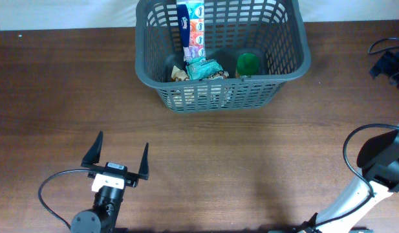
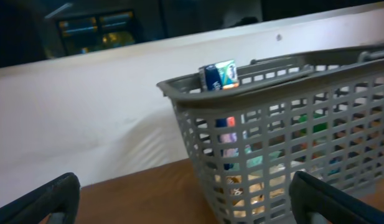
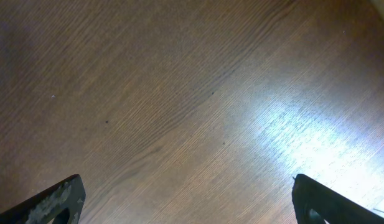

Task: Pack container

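The container (image 1: 220,97) is a large dark grey slotted basket at the back centre of the wooden table. Inside it a blue and white tissue pack (image 1: 191,26) stands upright, with a teal packet (image 1: 204,68) and a green-lidded jar (image 1: 248,63) along the near wall. My left gripper (image 1: 122,141) is at the front left, well short of the basket, open with nothing between its fingers. In the left wrist view the container (image 2: 285,149) stands ahead to the right, the tissue pack (image 2: 218,74) sticking above its rim. My right gripper (image 3: 188,202) hangs open over bare wood.
The right arm (image 1: 380,162) stands at the table's right edge, its black cable looping beside it. My dark right gripper with its cables (image 1: 388,63) hangs at the far right. A white wall (image 2: 86,118) runs behind the table.
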`<state>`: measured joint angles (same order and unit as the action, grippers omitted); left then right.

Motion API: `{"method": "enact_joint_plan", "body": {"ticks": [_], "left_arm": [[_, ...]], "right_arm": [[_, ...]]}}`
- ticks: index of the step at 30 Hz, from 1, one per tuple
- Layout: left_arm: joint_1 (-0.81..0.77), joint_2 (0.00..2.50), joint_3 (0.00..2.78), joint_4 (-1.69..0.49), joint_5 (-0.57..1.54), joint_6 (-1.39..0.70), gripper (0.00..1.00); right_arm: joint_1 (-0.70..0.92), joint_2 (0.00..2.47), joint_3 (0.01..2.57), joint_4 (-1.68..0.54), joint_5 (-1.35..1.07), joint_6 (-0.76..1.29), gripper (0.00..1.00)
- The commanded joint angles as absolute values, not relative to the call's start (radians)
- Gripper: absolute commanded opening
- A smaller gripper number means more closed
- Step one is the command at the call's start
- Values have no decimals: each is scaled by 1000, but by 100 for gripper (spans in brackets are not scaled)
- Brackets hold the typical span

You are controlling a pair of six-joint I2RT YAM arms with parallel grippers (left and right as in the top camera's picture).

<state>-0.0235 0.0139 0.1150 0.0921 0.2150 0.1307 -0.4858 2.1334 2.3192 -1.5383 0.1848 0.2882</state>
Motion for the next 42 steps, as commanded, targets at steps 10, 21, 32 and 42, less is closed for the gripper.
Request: {"method": "enact_joint_plan", "body": {"ticks": [10, 21, 32, 42], "left_arm": [[-5, 6, 8, 162, 116, 94, 99], [-5, 6, 8, -69, 108, 94, 99], [-5, 6, 8, -69, 108, 94, 99], [-5, 6, 8, -69, 108, 94, 99]], "right_arm": [[-490, 2133, 2313, -1536, 187, 297, 99], [-490, 2133, 2313, -1536, 187, 297, 99], [-490, 2133, 2313, -1536, 187, 297, 99], [-490, 2133, 2313, -1536, 187, 297, 99]]}}
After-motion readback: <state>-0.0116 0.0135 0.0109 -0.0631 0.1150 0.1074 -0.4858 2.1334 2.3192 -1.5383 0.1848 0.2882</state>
